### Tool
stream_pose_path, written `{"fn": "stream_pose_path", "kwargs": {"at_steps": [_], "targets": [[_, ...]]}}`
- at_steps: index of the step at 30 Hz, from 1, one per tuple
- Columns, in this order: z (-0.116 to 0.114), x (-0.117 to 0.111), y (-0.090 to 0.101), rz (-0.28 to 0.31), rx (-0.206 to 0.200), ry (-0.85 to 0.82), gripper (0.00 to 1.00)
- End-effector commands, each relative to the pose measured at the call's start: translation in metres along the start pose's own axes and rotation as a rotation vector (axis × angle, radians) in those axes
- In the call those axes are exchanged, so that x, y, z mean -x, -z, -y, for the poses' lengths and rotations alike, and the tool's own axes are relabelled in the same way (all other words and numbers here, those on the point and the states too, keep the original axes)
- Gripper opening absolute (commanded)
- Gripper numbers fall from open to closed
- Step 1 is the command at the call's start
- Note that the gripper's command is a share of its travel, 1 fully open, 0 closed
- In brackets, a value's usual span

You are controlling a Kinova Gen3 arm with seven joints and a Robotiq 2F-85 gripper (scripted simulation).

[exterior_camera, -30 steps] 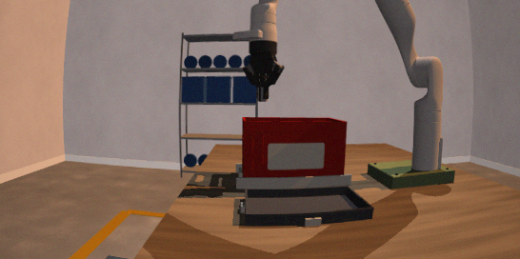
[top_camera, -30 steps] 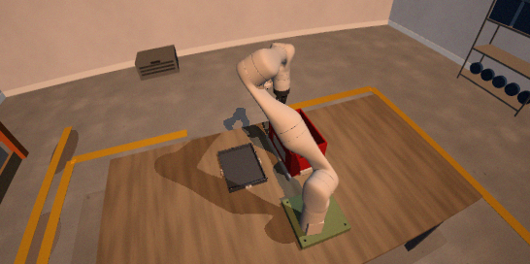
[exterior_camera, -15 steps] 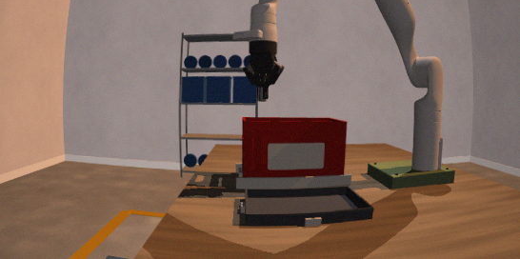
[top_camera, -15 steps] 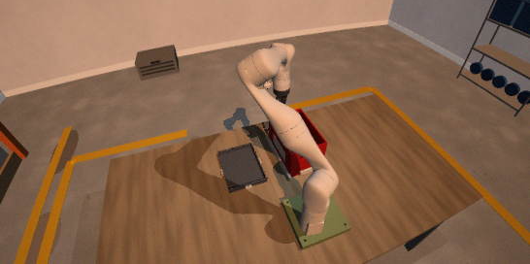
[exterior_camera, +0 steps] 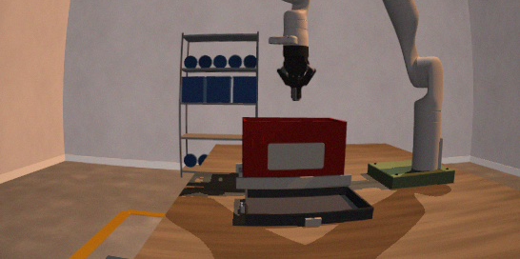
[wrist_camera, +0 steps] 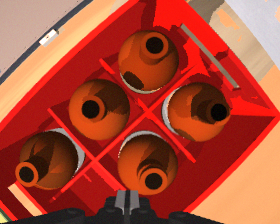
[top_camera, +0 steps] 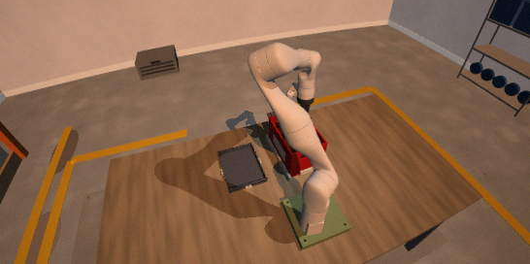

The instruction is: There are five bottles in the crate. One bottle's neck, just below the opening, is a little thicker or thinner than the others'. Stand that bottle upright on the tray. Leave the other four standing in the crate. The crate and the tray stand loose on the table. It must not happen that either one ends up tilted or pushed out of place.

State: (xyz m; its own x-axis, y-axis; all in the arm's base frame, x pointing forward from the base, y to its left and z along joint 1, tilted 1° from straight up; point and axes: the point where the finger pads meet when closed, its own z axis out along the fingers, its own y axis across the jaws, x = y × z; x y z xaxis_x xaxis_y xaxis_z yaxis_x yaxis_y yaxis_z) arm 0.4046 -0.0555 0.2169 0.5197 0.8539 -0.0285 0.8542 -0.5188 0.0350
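The red crate point(top_camera: 294, 165) point(exterior_camera: 257, 156) point(wrist_camera: 253, 107) stands on the table. In the wrist view several orange-brown bottles stand in its compartments: one at the top point(wrist_camera: 130, 56), one left of centre point(wrist_camera: 111, 122), one at the right point(wrist_camera: 183, 120), one at the bottom centre point(wrist_camera: 133, 157) and one at the lower left point(wrist_camera: 60, 165). I cannot tell which neck differs. The dark tray point(top_camera: 243, 164) point(exterior_camera: 305, 204) point(wrist_camera: 21, 25) is empty, beside the crate. My gripper point(exterior_camera: 296, 94) point(wrist_camera: 127, 203) is shut and empty, above the crate; the top view hides its fingertips behind the arm.
Red dividers point(wrist_camera: 148, 114) separate the compartments, and part of a bottle-free compartment point(wrist_camera: 96, 192) shows near the wrist view's bottom edge. The green base plate point(top_camera: 337, 222) point(exterior_camera: 381, 175) of the arm stands near the crate. The wooden table point(top_camera: 388, 159) lies under everything.
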Motion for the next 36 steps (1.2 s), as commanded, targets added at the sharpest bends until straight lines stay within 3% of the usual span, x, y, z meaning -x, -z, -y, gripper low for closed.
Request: {"fn": "stream_pose_path", "kwargs": {"at_steps": [1, 4, 9, 10, 36], "targets": [[0.020, 0.032, 0.003, -0.030, -0.006, -0.013, 0.00], [0.035, 0.056, -0.001, -0.034, -0.014, -0.006, 0.00], [0.040, 0.062, -0.003, -0.036, -0.016, -0.004, 0.00], [0.040, 0.062, -0.003, -0.036, -0.016, -0.004, 0.64], [0.040, 0.062, -0.003, -0.036, -0.016, -0.004, 0.64]]}}
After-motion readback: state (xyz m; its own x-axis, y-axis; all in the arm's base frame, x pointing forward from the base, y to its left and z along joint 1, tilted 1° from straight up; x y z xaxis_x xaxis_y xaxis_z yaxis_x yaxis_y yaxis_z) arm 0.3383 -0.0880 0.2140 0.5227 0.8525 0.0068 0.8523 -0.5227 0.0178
